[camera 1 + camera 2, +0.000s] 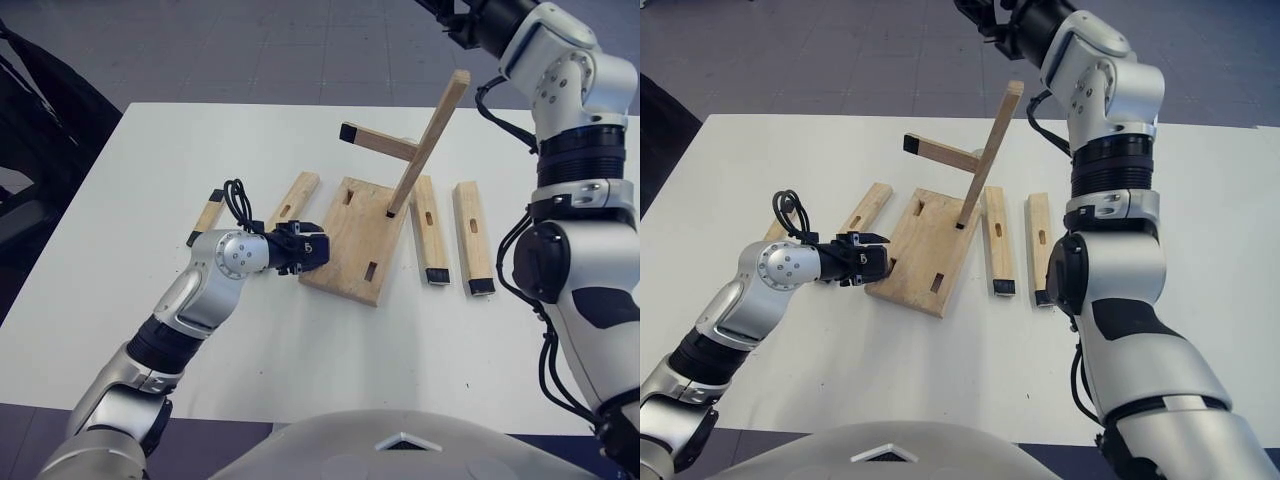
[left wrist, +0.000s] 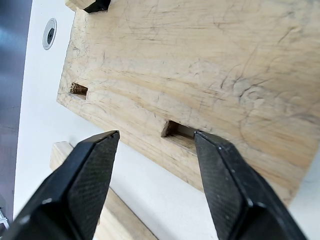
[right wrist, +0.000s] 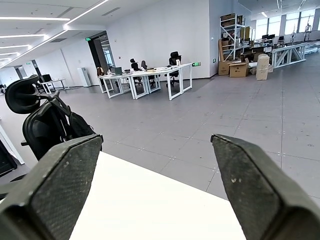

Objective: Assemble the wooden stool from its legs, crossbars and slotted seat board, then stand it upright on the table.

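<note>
Wide grey tiled floor (image 3: pixel 240 125) runs back to white desks (image 3: pixel 145 80) and black office chairs (image 3: pixel 174 57), shelving (image 3: pixel 231 30) beside bright windows (image 3: pixel 274 22), ceiling strip lights (image 3: pixel 30 18) glowing, white table (image 1: pixel 300 340) up front.

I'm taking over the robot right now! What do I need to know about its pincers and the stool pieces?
Left pincer: open, holding nothing, at the left edge of the seat board, by a slot.
Right pincer: open, empty, raised high over the table's far side.
Things: the seat board lies flat. One leg stands tilted in a slot, with a crossbar sticking out from it. Two loose pieces lie right of the board, two more to its left.
Done: one leg and one crossbar fitted.
Left: fit the four loose pieces, then stand the stool upright.
</note>
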